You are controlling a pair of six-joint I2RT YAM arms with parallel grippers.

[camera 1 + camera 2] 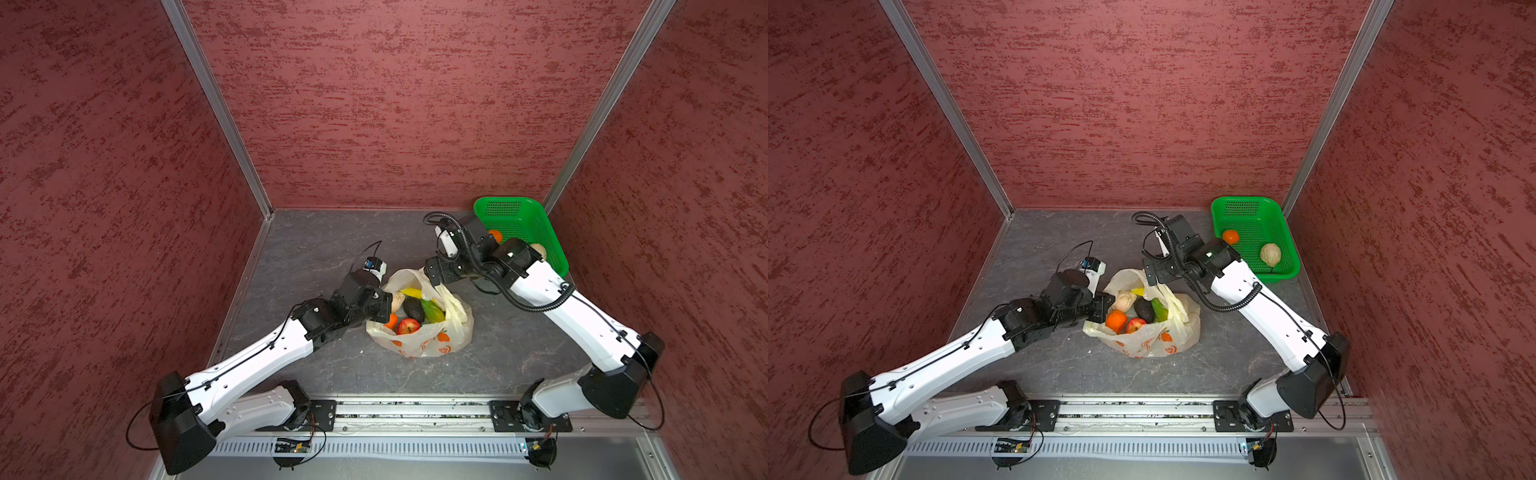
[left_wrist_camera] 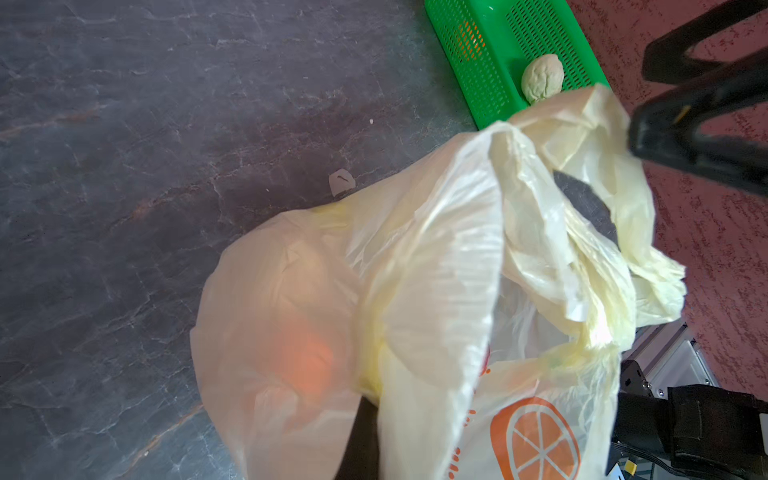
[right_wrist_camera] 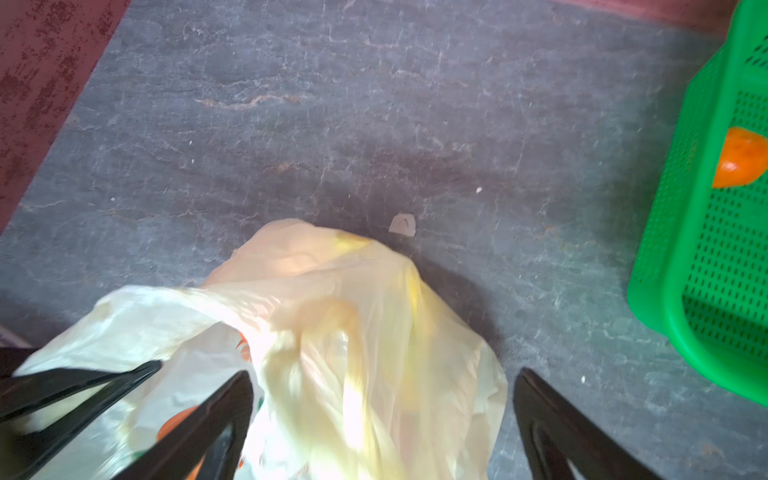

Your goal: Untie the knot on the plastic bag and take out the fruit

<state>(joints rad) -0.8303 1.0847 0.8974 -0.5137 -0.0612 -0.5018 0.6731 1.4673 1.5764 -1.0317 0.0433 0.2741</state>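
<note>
The plastic bag (image 1: 424,338) (image 1: 1152,343) sits mid-table with its mouth open and its handle loops loose; no knot shows. Inside lies fruit: an orange (image 1: 1116,321), a red apple (image 1: 1136,325), a dark avocado (image 1: 1144,309), a green mango (image 1: 1159,309), a cream bumpy one (image 1: 1124,300) and a banana (image 1: 411,292). My left gripper (image 1: 384,306) (image 1: 1106,305) is shut on the bag's left rim, and plastic (image 2: 415,332) drapes over its jaws. At the far rim, my right gripper (image 1: 433,279) (image 3: 382,415) stands open astride a bunched handle (image 3: 353,374).
A green basket (image 1: 1285,232) (image 3: 665,291) stands at the back right and holds an orange (image 1: 1230,237) and a cream bumpy fruit (image 1: 1270,254). A small pale scrap (image 3: 402,224) lies on the dark table behind the bag. Red walls enclose three sides.
</note>
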